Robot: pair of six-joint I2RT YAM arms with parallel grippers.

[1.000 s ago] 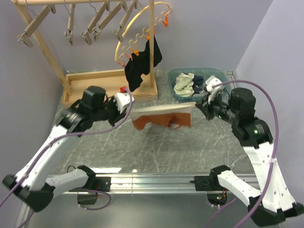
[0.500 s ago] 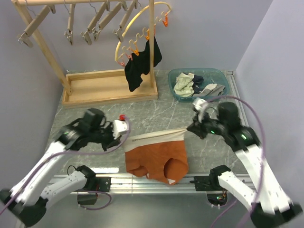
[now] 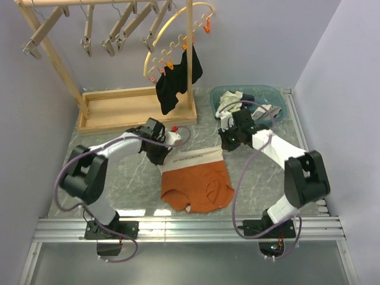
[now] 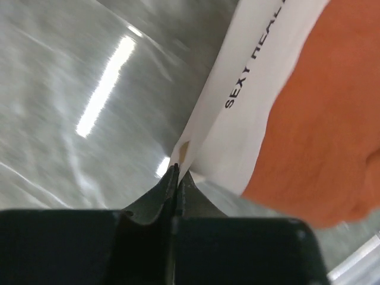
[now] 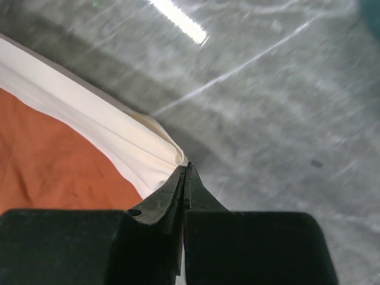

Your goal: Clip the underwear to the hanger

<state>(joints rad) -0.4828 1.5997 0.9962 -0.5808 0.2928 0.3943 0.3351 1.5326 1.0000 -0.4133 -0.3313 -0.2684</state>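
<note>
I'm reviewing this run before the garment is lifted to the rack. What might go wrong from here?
1. The left tool and right tool each pinch only the very corner of the underwear waistband, so a corner may slip out on lifting.
2. The wooden clip hangers hang high at the far left. Carrying the briefs up there may brush or snag the black garment hanging nearby.

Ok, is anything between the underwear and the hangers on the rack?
The rack's wooden base lies low between the underwear and the hangers; the black garment and yellow hoop hang just right of that line. Nothing else visible.
</note>
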